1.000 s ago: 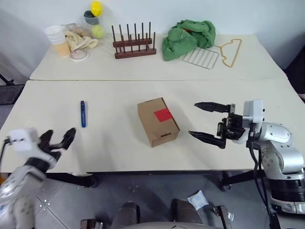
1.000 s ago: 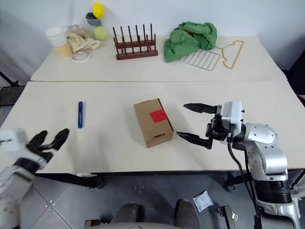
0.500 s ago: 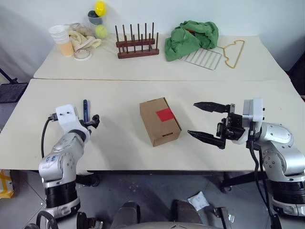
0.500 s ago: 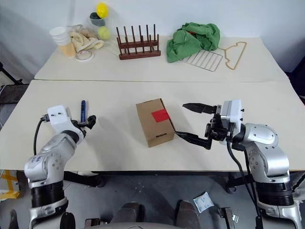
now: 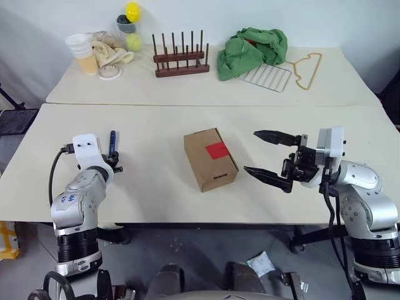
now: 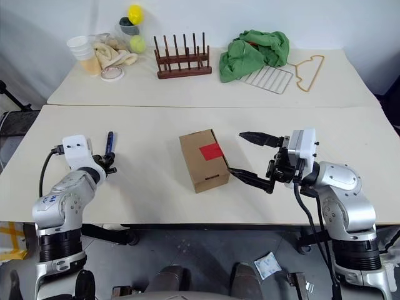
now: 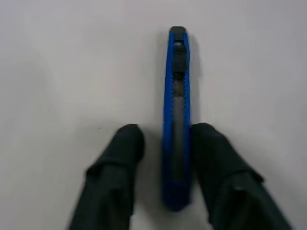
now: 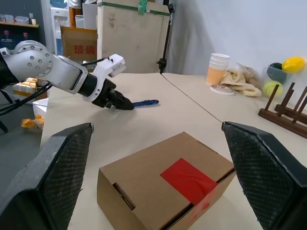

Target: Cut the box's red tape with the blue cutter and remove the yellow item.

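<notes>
At the left of the head views, the left gripper [image 7: 165, 143] has its two black fingers [image 7: 117, 158] straddling the slim dark blue pen-shaped cutter [image 7: 176, 110] flat on the cream table [image 5: 150, 125]; one finger touches it, and whether the other does I cannot tell, so the grasp looks unfinished. At centre sits the small brown cardboard box [image 5: 210, 159], its red tape square [image 5: 216, 149] uncut, presumably hiding the yellow item. Right of it, the right gripper [image 5: 270, 156] hovers, fingers wide apart, likely ready to steady the box.
</notes>
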`<action>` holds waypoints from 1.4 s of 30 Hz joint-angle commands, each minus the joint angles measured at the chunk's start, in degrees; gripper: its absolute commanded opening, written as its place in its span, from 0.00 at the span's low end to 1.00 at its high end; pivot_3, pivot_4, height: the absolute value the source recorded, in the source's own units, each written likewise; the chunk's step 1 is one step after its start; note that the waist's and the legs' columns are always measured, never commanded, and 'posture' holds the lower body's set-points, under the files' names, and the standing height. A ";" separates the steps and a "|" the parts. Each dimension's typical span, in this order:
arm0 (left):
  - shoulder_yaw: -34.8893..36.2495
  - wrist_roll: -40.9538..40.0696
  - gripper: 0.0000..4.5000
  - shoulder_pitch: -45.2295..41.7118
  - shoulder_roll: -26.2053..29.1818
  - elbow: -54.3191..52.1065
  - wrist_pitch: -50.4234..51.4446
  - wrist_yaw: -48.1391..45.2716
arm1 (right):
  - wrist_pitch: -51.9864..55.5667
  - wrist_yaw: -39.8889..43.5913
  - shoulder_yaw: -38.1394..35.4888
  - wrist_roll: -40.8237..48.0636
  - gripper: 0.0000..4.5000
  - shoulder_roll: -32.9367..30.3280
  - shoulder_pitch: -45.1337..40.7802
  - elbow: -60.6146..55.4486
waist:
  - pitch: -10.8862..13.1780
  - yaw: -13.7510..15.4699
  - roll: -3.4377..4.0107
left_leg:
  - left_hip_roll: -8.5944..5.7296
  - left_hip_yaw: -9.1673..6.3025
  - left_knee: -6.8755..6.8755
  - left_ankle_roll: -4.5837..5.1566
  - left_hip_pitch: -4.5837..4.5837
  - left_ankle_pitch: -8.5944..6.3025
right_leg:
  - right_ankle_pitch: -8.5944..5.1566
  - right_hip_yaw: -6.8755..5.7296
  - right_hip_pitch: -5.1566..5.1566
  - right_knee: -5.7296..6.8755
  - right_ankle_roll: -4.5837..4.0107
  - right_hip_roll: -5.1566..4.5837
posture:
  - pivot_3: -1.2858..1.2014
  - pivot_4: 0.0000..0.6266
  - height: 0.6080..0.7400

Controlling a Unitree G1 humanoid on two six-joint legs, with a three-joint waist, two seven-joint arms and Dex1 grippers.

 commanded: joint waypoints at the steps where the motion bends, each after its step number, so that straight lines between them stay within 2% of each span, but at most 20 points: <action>1: -0.97 0.83 0.16 2.60 -0.95 2.29 2.00 -1.20 | -0.78 -0.26 -1.12 0.89 1.00 -0.08 -0.03 -1.67 | -0.01 0.00 0.02 | 0.00 0.00 0.00 0.00 0.00 0.00 | 0.00 0.00 0.00 0.00 0.00 0.00 | 0.52 0.24 1.00; 2: -0.86 0.96 0.11 2.54 -1.07 2.35 2.00 -1.30 | -0.76 -0.27 -1.15 0.89 1.00 -0.09 -0.11 -1.55 | -0.01 -0.01 0.02 | 0.00 0.00 0.00 0.00 0.00 0.00 | 0.00 0.00 0.00 0.00 0.00 0.00 | 0.52 0.24 1.00; 5: 0.12 0.55 0.10 2.96 0.11 2.00 0.49 -3.73 | -0.89 -0.13 -1.41 0.82 1.00 -0.36 0.69 -1.89 | -0.03 -0.04 0.05 | 0.00 0.01 0.00 0.00 0.02 0.00 | 0.00 0.01 0.01 0.00 0.00 0.00 | 0.52 0.24 1.00; 9: 2.41 -0.63 0.10 3.88 2.75 1.02 -6.38 -9.76 | -0.98 -0.09 -1.76 0.83 1.00 -0.71 1.32 -2.29 | -0.03 -0.12 0.05 | 0.01 0.02 -0.01 0.00 0.00 0.00 | 0.00 0.00 -0.01 -0.01 0.00 0.01 | 0.52 0.24 1.00; 12: 4.97 -6.90 0.10 5.93 7.91 -1.28 -13.49 -25.14 | -0.71 -0.09 -2.48 1.05 1.00 -1.41 1.85 -2.91 | 0.01 -0.23 -0.01 | 0.02 0.01 -0.02 0.00 -0.05 0.00 | 0.00 -0.01 -0.05 -0.03 0.00 0.01 | 0.52 0.24 1.00; 17: 7.00 -21.77 0.10 14.42 24.45 -6.74 -16.96 -64.08 | 0.93 0.43 -5.23 3.07 1.00 -4.07 4.02 -4.69 | 0.10 -0.63 -0.07 | 0.09 0.04 -0.12 -0.04 -0.15 -0.05 | -0.02 -0.07 -0.13 -0.18 -0.04 0.04 | 0.52 0.24 1.00; 20: 2.16 -21.44 0.10 14.42 33.99 -3.88 -18.15 -77.63 | 2.92 2.32 -6.69 5.01 1.00 -6.87 8.27 -7.70 | 0.18 -0.25 0.08 | 0.12 0.06 -0.17 0.00 -0.10 -0.08 | -0.02 -0.14 -0.01 -0.39 -0.04 0.04 | 0.52 0.24 1.00; 23: -4.60 -18.67 0.10 12.85 37.57 -2.86 -22.08 -84.97 | 3.71 3.12 -7.51 5.61 1.00 -8.72 11.33 -9.40 | 0.27 0.00 0.26 | 0.09 0.08 -0.12 0.11 -0.09 -0.10 | -0.02 -0.12 0.01 -0.50 -0.05 0.03 | 0.52 0.24 1.00; 26: -11.17 -15.55 0.10 10.84 37.16 -3.40 -26.28 -88.43 | 4.55 3.42 -7.70 5.62 1.00 -9.93 13.61 -10.71 | 0.30 -0.24 0.29 | 0.10 0.16 -0.11 0.17 -0.07 -0.12 | 0.02 -0.08 -0.01 -0.43 -0.06 0.03 | 0.52 0.24 1.00; 29: -27.81 -2.52 0.10 2.30 29.78 -1.54 -35.02 -87.49 | 11.78 1.35 -6.81 3.84 1.00 -15.48 20.13 -15.19 | 0.31 0.42 0.42 | 0.11 0.18 -0.14 0.19 -0.09 -0.13 | 0.02 -0.08 -0.03 -0.30 -0.05 0.05 | 0.52 0.24 1.00; 31: -34.42 3.24 0.10 -3.44 23.30 1.92 -34.47 -82.67 | 16.06 -0.68 -7.36 4.01 1.00 -18.38 23.64 -18.09 | 0.31 1.24 0.38 | 0.01 0.20 -0.04 0.28 -0.17 -0.14 | 0.09 -0.09 0.00 -0.38 0.06 0.02 | 0.52 0.24 1.00; 34: -38.97 7.13 0.10 -5.29 19.74 2.80 -34.79 -81.22 | 18.32 -2.01 -7.97 4.64 1.00 -19.74 26.12 -21.23 | 0.38 0.72 0.05 | 0.00 0.31 0.07 0.35 -0.24 -0.12 | 0.20 -0.02 -0.04 -0.40 0.18 0.02 | 0.52 0.24 1.00; 36: -41.87 10.52 0.10 -5.86 18.55 2.76 -33.87 -79.26 | 19.87 -3.37 -7.65 4.46 1.00 -20.14 27.18 -23.08 | 0.38 -0.19 0.04 | 0.03 0.36 0.04 0.36 -0.21 -0.12 | 0.22 0.00 -0.04 -0.42 0.16 0.03 | 0.52 0.24 1.00; 39: -43.79 12.57 0.10 -6.82 16.65 1.07 -29.71 -76.40 | 21.11 -4.93 -6.01 3.52 1.00 -20.04 27.74 -24.72 | 0.33 0.00 0.13 | 0.03 0.36 0.02 0.38 -0.11 -0.11 | 0.22 0.01 0.04 -0.42 0.16 0.02 | 0.52 0.24 1.00; 42: -45.44 13.02 0.10 -7.26 16.75 -1.67 -24.76 -76.79 | 21.78 -6.67 -2.55 1.59 0.86 -19.37 25.98 -24.65 | 0.32 0.35 0.10 | 0.00 0.28 0.05 0.45 -0.08 -0.07 | 0.25 0.03 0.13 -0.46 0.22 -0.01 | 0.52 0.24 1.00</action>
